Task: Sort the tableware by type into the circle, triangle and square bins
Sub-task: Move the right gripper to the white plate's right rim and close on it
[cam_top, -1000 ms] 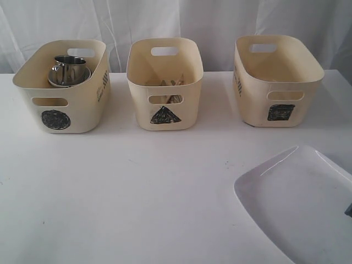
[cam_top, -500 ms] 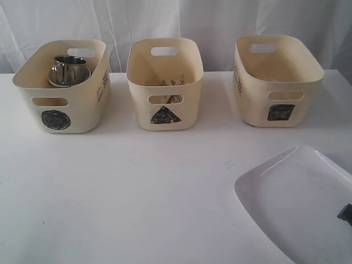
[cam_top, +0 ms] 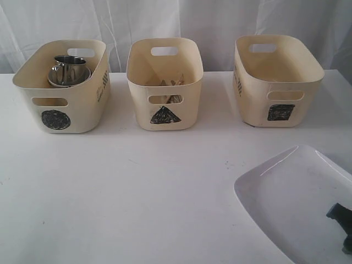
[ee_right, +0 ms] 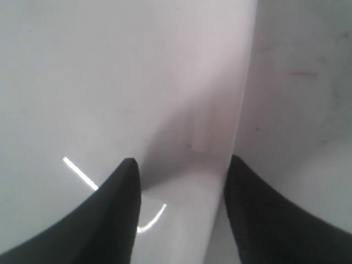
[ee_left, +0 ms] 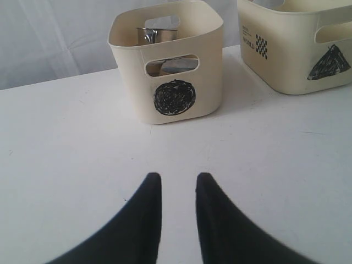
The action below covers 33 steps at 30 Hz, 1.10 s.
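Exterior view: the glossy white plate [cam_top: 286,192] lies lower right, cut by the frame edge, with bare table [cam_top: 137,192] open leftward. Right jaws stand apart astride its rim; left jaws apart, empty.

white table [cam_top: 137,192] before a pleated white curtain [cam_top: 137,22]

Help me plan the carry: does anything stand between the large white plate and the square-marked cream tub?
Nothing visible does; only bare white table separates the large white rectangular plate from the cream plastic square-marked tub.
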Each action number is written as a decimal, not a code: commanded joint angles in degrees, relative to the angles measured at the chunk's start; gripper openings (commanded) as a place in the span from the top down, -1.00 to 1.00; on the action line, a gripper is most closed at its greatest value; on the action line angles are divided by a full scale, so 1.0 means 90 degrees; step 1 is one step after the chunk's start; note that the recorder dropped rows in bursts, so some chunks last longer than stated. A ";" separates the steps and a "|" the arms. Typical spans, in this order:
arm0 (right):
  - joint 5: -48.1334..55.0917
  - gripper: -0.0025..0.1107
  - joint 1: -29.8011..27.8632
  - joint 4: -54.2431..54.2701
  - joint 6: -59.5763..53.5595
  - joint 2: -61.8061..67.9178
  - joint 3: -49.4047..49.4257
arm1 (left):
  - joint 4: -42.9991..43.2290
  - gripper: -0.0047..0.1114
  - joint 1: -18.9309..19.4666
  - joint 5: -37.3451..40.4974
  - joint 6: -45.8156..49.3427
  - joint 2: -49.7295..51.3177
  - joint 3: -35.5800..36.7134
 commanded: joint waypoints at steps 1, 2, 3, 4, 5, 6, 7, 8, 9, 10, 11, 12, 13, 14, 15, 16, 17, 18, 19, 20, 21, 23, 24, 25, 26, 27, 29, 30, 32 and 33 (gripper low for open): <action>-0.0331 0.16 -0.0058 -0.0093 -0.0021 0.0242 0.0020 | -0.0015 0.43 -0.0003 -0.0001 -0.0059 -0.0044 0.0015; -0.0411 0.16 -0.0058 -0.0093 -0.0021 0.0302 0.0020 | -0.0015 0.43 -0.0003 -0.0001 -0.0059 -0.0044 0.0015; -0.0476 0.16 -0.0058 -0.0093 -0.0021 0.0332 0.0020 | -0.0015 0.43 -0.0003 -0.0001 -0.0059 -0.0044 0.0015; -0.0539 0.16 -0.0058 -0.0093 -0.0021 0.0350 0.0020 | -0.0015 0.43 -0.0003 -0.0001 -0.0059 -0.0044 0.0015; -0.0610 0.16 -0.0058 -0.0093 -0.0021 0.0381 0.0020 | -0.0015 0.43 -0.0003 -0.0001 -0.0059 -0.0044 0.0015; -0.0640 0.16 -0.0058 -0.0093 -0.0021 0.0378 0.0020 | -0.0015 0.43 -0.0003 -0.0001 -0.0059 -0.0044 0.0015; -0.0640 0.16 -0.0058 -0.0093 -0.0021 0.0378 0.0020 | -0.0015 0.43 -0.0003 -0.0001 -0.0059 -0.0044 0.0015; -0.0637 0.16 -0.0058 -0.0093 -0.0021 0.0378 0.0020 | -0.0015 0.43 -0.0003 -0.0001 -0.0059 -0.0044 0.0015; -0.0637 0.16 -0.0058 -0.0093 -0.0021 0.0378 0.0020 | -0.0015 0.43 -0.0003 -0.0001 -0.0059 -0.0044 0.0015; -0.0637 0.18 -0.0058 -0.0093 -0.0021 0.0378 0.0020 | -0.0015 0.43 -0.0003 -0.0001 -0.0059 -0.0044 0.0015; -0.0637 0.21 -0.0058 -0.0093 -0.0021 0.0378 0.0020 | -0.0015 0.43 -0.0003 -0.0001 -0.0059 -0.0044 0.0015; -0.0623 0.26 -0.0058 -0.0093 -0.0021 0.0378 0.0020 | -0.0015 0.43 -0.0003 -0.0001 -0.0059 -0.0044 0.0015; -0.0607 0.33 -0.0058 -0.0093 -0.0021 0.0378 0.0020 | -0.0015 0.43 -0.0003 -0.0001 -0.0059 -0.0044 0.0015; -0.0592 0.42 -0.0058 -0.0093 -0.0021 0.0378 0.0020 | -0.0015 0.43 -0.0003 -0.0001 -0.0059 -0.0044 0.0015; -0.0576 0.50 -0.0058 -0.0093 -0.0021 0.0378 0.0020 | -0.0015 0.43 -0.0003 -0.0001 -0.0059 -0.0044 0.0015; -0.0552 0.60 -0.0058 -0.0093 -0.0040 0.0378 0.0020 | -0.0015 0.43 -0.0003 -0.0001 -0.0059 -0.0044 0.0015; -0.0552 0.70 -0.0058 -0.0093 -0.0108 0.0378 0.0020 | -0.0015 0.43 -0.0003 -0.0001 -0.0059 -0.0044 0.0015; -0.0552 0.78 -0.0058 -0.0093 -0.0210 0.0378 0.0020 | -0.0015 0.43 -0.0003 -0.0001 -0.0059 -0.0044 0.0015; -0.0552 0.89 -0.0058 -0.0093 -0.0303 0.0378 0.0020 | -0.0015 0.43 -0.0003 -0.0001 -0.0059 -0.0044 0.0015; -0.0527 0.96 -0.0058 -0.0093 -0.0353 0.0378 0.0020 | -0.0015 0.43 -0.0003 -0.0001 -0.0059 -0.0044 0.0015; -0.0502 0.96 -0.0058 -0.0093 -0.0384 0.0378 0.0020 | -0.0015 0.43 -0.0003 -0.0001 -0.0059 -0.0044 0.0015; -0.0440 0.96 -0.0058 -0.0093 -0.0421 0.0378 0.0020 | -0.0015 0.43 -0.0003 -0.0001 -0.0059 -0.0044 0.0015; -0.0402 0.96 -0.0058 -0.0093 -0.0422 0.0365 0.0020 | -0.0015 0.43 -0.0003 -0.0001 -0.0059 -0.0044 0.0015; -0.0351 0.96 -0.0058 -0.0093 -0.0422 0.0347 0.0020 | -0.0015 0.43 -0.0003 -0.0001 -0.0059 -0.0044 0.0015; -0.0298 0.96 -0.0058 -0.0093 -0.0422 0.0291 0.0020 | -0.0015 0.43 -0.0003 -0.0001 -0.0059 -0.0044 0.0015; -0.0257 0.96 -0.0058 -0.0093 -0.0422 0.0219 0.0020 | -0.0015 0.43 -0.0003 -0.0001 -0.0059 -0.0044 0.0015; -0.0168 0.96 -0.0058 -0.0081 -0.0436 0.0030 0.0020 | -0.0015 0.43 -0.0003 -0.0001 -0.0059 -0.0044 0.0015; -0.0168 0.96 -0.0058 -0.0039 -0.0513 -0.0081 0.0020 | -0.0015 0.43 -0.0003 -0.0001 -0.0059 -0.0044 0.0015; -0.0157 0.96 -0.0058 0.0126 -0.0730 -0.0332 0.0020 | -0.0015 0.43 -0.0003 -0.0001 -0.0059 -0.0044 0.0015; -0.0125 0.96 -0.0058 0.0211 -0.0799 -0.0433 0.0020 | -0.0015 0.43 -0.0003 -0.0001 -0.0059 -0.0044 0.0015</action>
